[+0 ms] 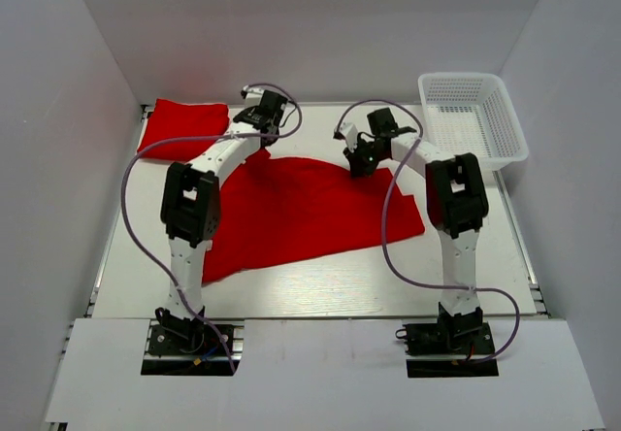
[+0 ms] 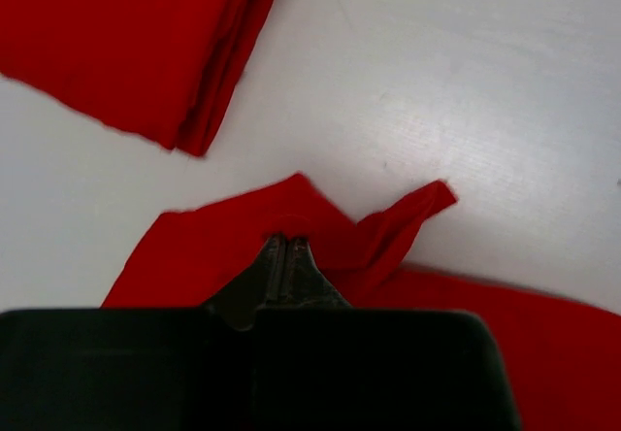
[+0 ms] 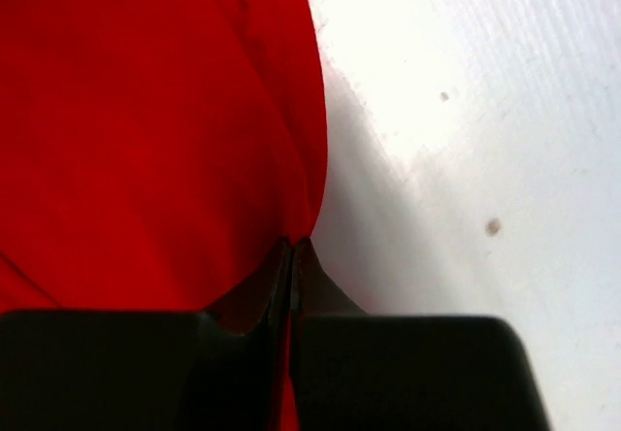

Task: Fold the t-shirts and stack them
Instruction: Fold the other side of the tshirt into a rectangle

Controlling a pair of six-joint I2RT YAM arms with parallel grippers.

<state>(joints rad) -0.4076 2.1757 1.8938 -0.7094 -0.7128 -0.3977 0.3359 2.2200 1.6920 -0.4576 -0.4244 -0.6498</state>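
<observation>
One red t-shirt (image 1: 301, 213) lies spread out across the middle of the table. A second t-shirt (image 1: 184, 125), folded, rests at the back left and also shows in the left wrist view (image 2: 136, 43). My left gripper (image 1: 263, 132) is at the spread shirt's far left corner. Its jaws (image 2: 286, 244) are shut on a bunched bit of the red fabric (image 2: 223, 251). My right gripper (image 1: 360, 164) is at the shirt's far right edge. It is shut (image 3: 295, 247) on the rim of the cloth (image 3: 155, 120), which runs between the closed fingers.
A white mesh basket (image 1: 473, 118) stands at the back right corner. White walls close in the table on the left, back and right. Bare white tabletop (image 3: 466, 140) lies just behind the right gripper.
</observation>
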